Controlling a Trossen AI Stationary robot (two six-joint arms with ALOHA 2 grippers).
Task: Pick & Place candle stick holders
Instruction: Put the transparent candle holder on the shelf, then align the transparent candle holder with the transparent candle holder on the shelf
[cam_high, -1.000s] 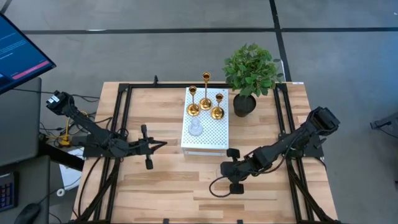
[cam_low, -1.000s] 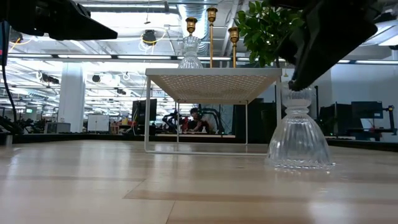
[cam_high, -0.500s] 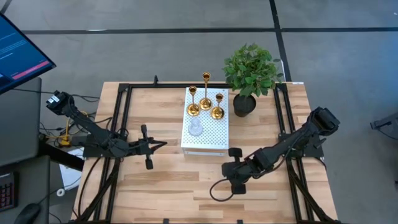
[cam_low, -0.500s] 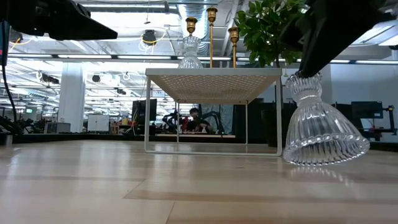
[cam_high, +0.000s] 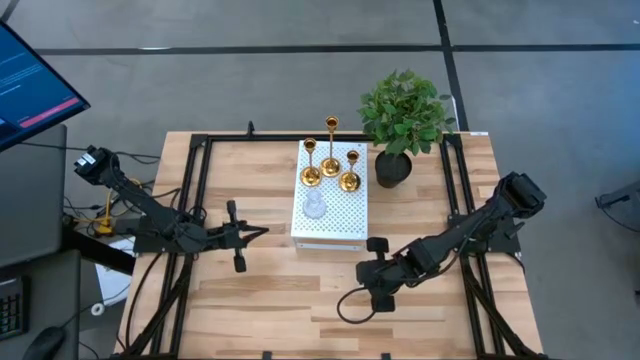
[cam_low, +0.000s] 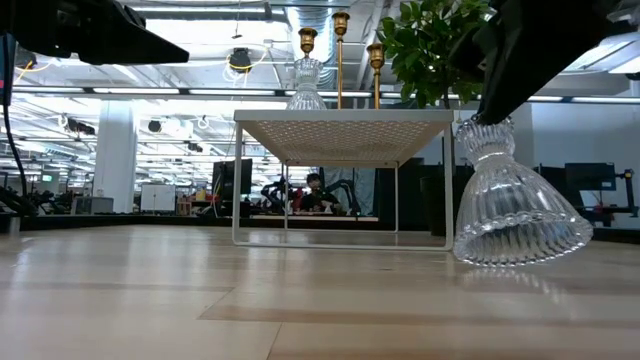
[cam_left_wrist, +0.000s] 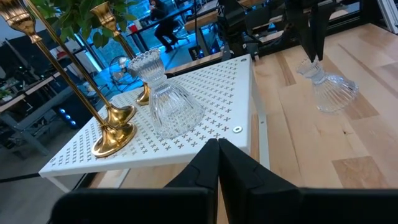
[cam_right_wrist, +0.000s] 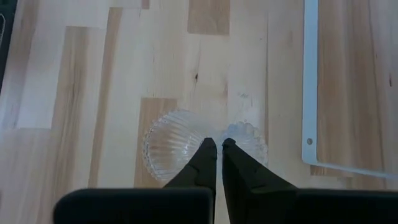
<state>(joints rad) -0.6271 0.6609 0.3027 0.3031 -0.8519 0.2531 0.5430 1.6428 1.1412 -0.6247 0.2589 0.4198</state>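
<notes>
High view, three gold holders (cam_high: 330, 160), two glass holders (cam_left_wrist: 166, 106).

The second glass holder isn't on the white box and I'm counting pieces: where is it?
In the low view the glass holder hangs tilted in the right gripper, just above the table, on the right arm's side, in front of the white box.

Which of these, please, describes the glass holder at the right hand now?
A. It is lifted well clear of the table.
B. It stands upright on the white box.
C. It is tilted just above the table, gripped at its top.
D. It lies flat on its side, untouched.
C: in the low view the glass holder hangs tilted with its base edge just above the table, its top pinched by the right hand.
</notes>
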